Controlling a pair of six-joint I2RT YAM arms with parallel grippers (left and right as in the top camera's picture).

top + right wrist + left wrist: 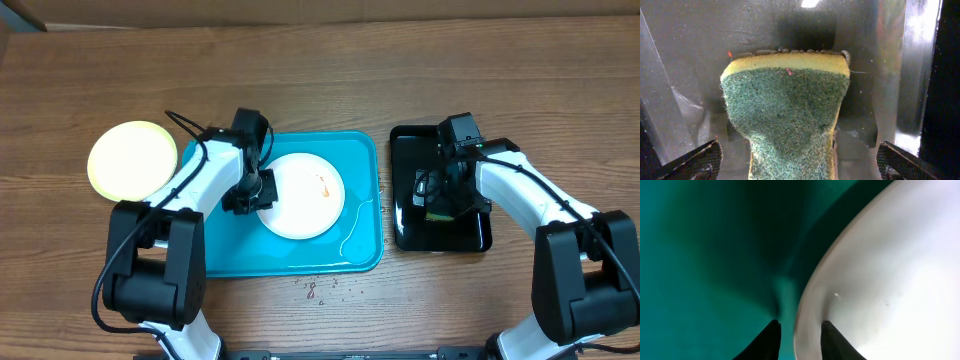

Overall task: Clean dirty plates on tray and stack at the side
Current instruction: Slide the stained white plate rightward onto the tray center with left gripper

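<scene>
A white plate (300, 195) with a small orange smear (323, 185) lies in the turquoise tray (225, 250). My left gripper (248, 195) is at the plate's left rim. In the left wrist view its jaws (800, 325) straddle that rim, one finger over the tray (705, 255) and one over the plate (890, 280), with a thin gap left. A pale yellow-green plate (130, 160) rests on the table left of the tray. My right gripper (437, 200) hovers wide open over a green-and-yellow sponge (785, 115), its fingers (695, 162) apart from it.
The sponge lies in a glossy black tray (470, 235) right of the turquoise tray. Small reddish crumbs (318, 290) dot the table in front of the turquoise tray. A thin clear strand (355, 215) curls along that tray's right side.
</scene>
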